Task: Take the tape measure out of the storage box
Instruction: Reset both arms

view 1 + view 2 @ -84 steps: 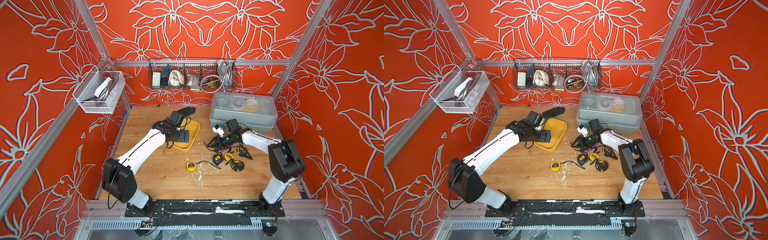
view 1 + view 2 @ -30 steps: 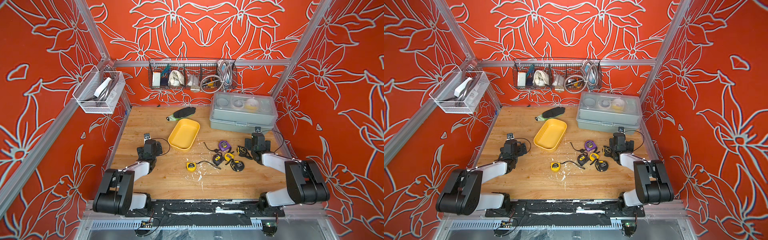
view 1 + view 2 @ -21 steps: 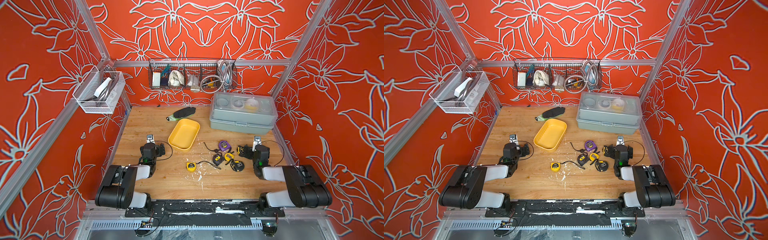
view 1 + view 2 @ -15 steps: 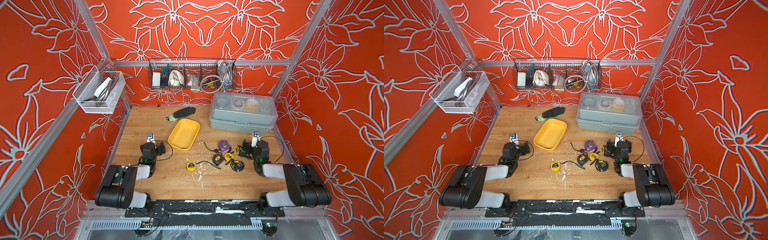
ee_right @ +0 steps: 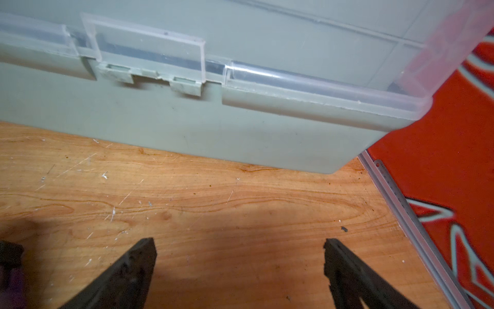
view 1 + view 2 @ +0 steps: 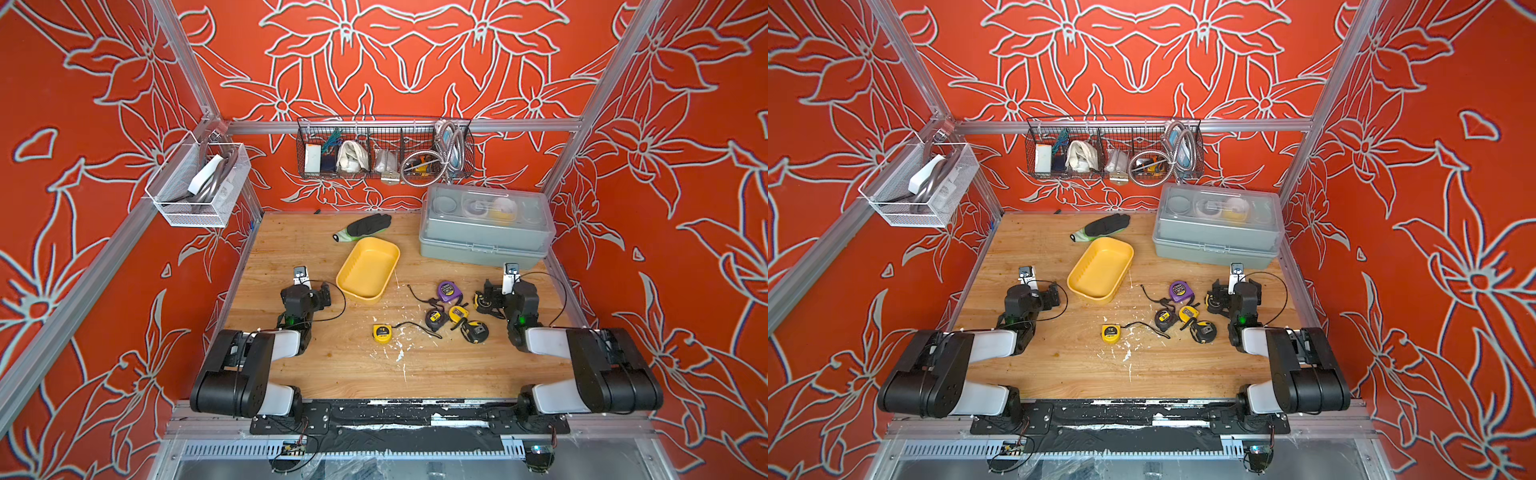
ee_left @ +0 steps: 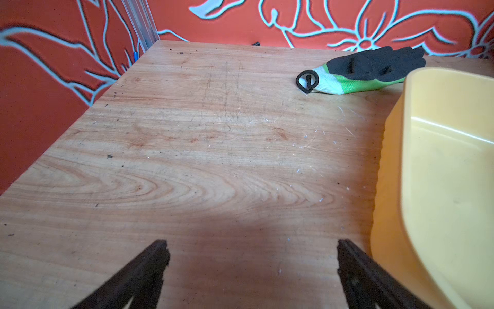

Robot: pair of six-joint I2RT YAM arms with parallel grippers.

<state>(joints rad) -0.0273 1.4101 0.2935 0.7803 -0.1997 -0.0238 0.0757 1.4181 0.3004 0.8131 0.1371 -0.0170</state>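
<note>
The left claw (image 7: pixel 251 251) has its jaws spread wide with nothing between them. It sits low over bare worktop (image 7: pixel 203 149), with the yellow storage box (image 7: pixel 393 187) just beside it. The right claw (image 5: pixel 239 248) is spread and empty too, and faces the front wall of the grey case (image 5: pixel 187 128) with the clear lid.

In both top views the 2 arms are folded low near the front edge. The storage box (image 6: pixel 368 270) shows only its plain floor, with no tape measure in it. A work glove (image 6: pixel 365 226) lies just behind the box.

The tape measures are out on the worktop, between the box and the right arm. There is a purple tape measure (image 6: pixel 449 291), a yellow tape measure (image 6: pixel 382 333) nearer the middle, and at least 3 more in black and yellow clustered near the purple one. Limp black cords trail from some of them.

By this layout the task looks done. Such a tape measure is probably dense for its size, with a hard, smooth case. It would be best pinched across its 2 flat faces, since the cord could snag or slip.
</note>
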